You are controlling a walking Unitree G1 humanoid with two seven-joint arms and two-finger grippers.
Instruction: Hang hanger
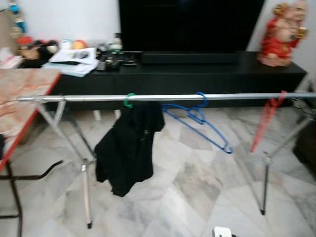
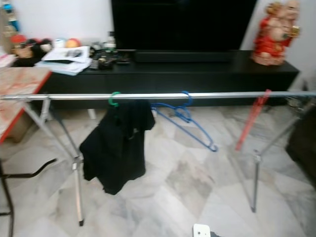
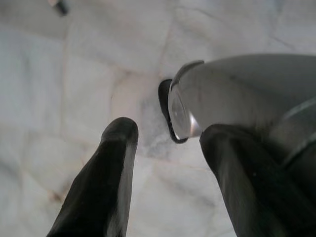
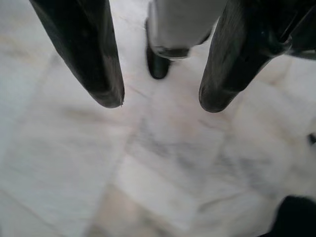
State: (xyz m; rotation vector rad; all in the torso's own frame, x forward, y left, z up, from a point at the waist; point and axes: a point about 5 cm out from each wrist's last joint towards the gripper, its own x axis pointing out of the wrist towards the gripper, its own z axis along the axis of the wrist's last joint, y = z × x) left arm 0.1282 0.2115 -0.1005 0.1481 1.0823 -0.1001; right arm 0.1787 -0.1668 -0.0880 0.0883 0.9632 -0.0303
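Note:
A silver clothes rail [image 1: 163,98] spans the room on crossed metal legs. On it hangs a green hanger [image 1: 129,100] carrying a black garment [image 1: 129,145]. A bare blue hanger [image 1: 197,118] hangs tilted beside it, and a red hanger [image 1: 266,118] hangs further right. My left gripper [image 3: 165,143] hangs open over the marble floor beside my silver leg, nothing between its fingers. My right gripper [image 4: 160,98] also points down at the floor, open and empty.
A black TV cabinet [image 1: 197,74] with a dark screen stands behind the rail, a red figurine [image 1: 281,34] on its right end and papers and clutter on its left. A red-edged table [image 1: 19,103] stands at the left. Marble floor lies below the rail.

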